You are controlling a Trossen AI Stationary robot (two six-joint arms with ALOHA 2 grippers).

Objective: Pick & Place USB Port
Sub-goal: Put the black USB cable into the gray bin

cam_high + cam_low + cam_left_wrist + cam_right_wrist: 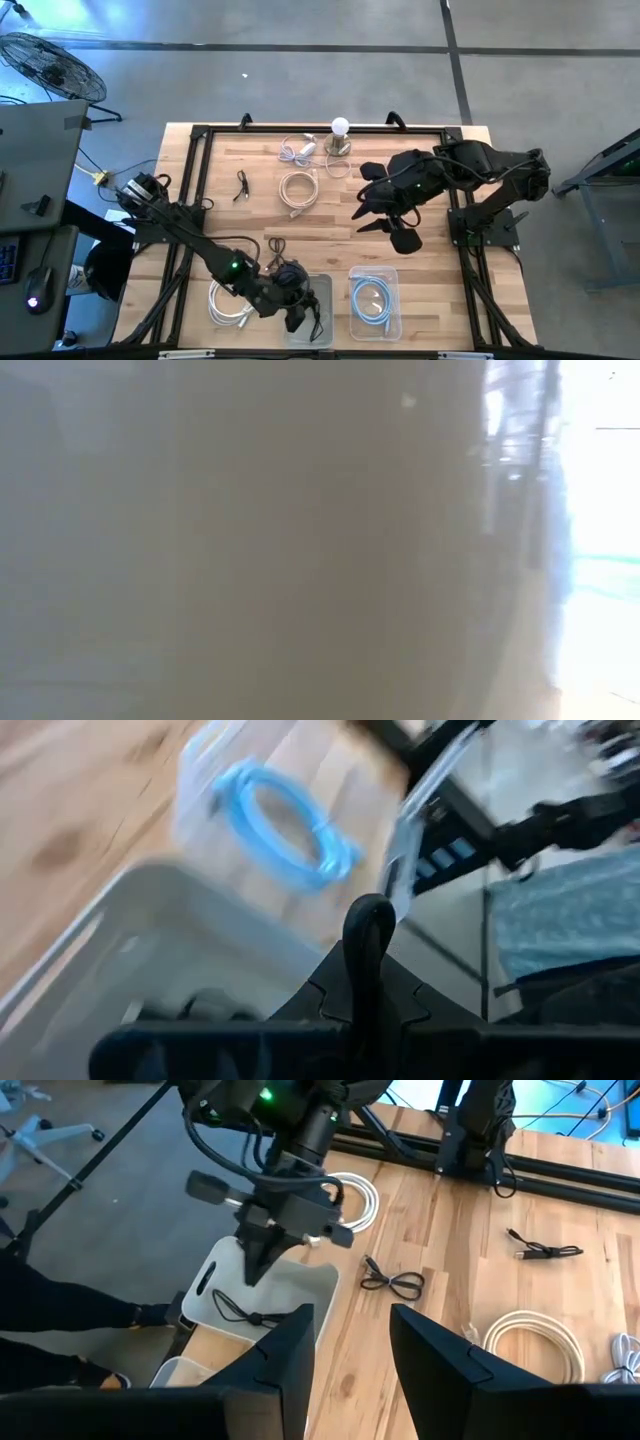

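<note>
Cable (240,1312) is lying in your bin (225,1275) by the table's near edge. Your left gripper (258,1258) is hanging shut above it; your right gripper (385,224) is waiting open mid-table.

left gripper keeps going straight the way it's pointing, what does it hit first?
Probably the clear box with the blue cable, or the table by it: the shut left gripper slants out past the grey bin. Exact depth is unclear.
</note>
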